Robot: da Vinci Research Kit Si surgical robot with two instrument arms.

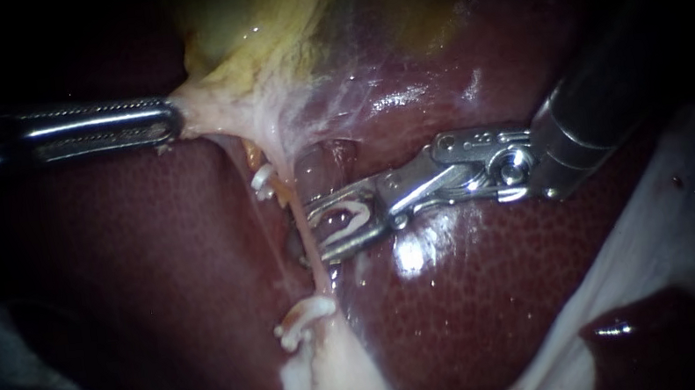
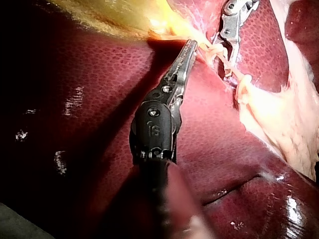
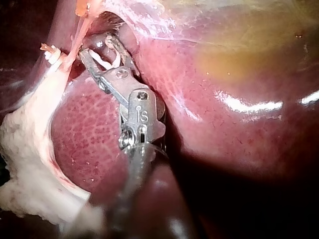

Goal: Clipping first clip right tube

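Observation:
My right instrument (image 1: 323,229) comes in from the right and carries a white clip (image 1: 346,219) between its parted jaws. The jaw tips reach a thin pink tube (image 1: 301,218) that runs down from the gallbladder (image 1: 256,29); the tube lies at the mouth of the jaws. In the right wrist view the loaded clip (image 3: 107,60) sits just short of that tube (image 3: 79,37). My left instrument (image 1: 170,119) enters from the left, its jaws shut on pale tissue at the gallbladder's lower edge, which is pulled taut. The left wrist view shows the same hold (image 2: 190,47).
Two white clips sit beside the tube, one above the jaws (image 1: 263,180) and one below (image 1: 300,316). Dark red liver (image 1: 484,293) lies under and around both instruments. Pale fatty tissue (image 1: 326,383) spreads below the lower clip.

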